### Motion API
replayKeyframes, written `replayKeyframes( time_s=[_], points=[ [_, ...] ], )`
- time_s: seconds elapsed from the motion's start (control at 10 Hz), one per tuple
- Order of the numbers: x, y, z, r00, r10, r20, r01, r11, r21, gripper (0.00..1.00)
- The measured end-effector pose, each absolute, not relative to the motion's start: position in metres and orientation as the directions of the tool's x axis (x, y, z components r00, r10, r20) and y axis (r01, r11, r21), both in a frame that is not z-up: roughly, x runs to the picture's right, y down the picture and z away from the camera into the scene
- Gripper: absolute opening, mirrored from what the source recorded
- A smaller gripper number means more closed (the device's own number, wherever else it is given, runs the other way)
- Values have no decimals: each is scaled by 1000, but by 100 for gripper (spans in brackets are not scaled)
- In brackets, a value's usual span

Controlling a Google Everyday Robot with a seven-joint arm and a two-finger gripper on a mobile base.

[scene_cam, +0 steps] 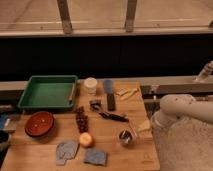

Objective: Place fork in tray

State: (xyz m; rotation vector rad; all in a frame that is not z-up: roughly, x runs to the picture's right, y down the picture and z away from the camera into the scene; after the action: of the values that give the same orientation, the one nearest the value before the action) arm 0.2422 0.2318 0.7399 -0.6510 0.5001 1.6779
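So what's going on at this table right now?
A single-arm robot is meant to put the fork in the tray. The end effector sits low at the right edge of the table, beside the metal cup and not holding the fork. The fork lies mid-table, just below the white cup and right of the tray. It is not in the tray, so the placing is not yet done.

One tray (49,77); two wooden utensils (129,94); one gripper (149,125), right.
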Motion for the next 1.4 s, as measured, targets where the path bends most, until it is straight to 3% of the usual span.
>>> replayKeyframes(
  time_s=[0.9, 1.4],
  points=[
    [242, 232, 740, -130, 739, -661, -981, -193, -23, 80],
    [189, 238, 773, -5, 714, -700, -988, -110, -105, 80]
  ],
)
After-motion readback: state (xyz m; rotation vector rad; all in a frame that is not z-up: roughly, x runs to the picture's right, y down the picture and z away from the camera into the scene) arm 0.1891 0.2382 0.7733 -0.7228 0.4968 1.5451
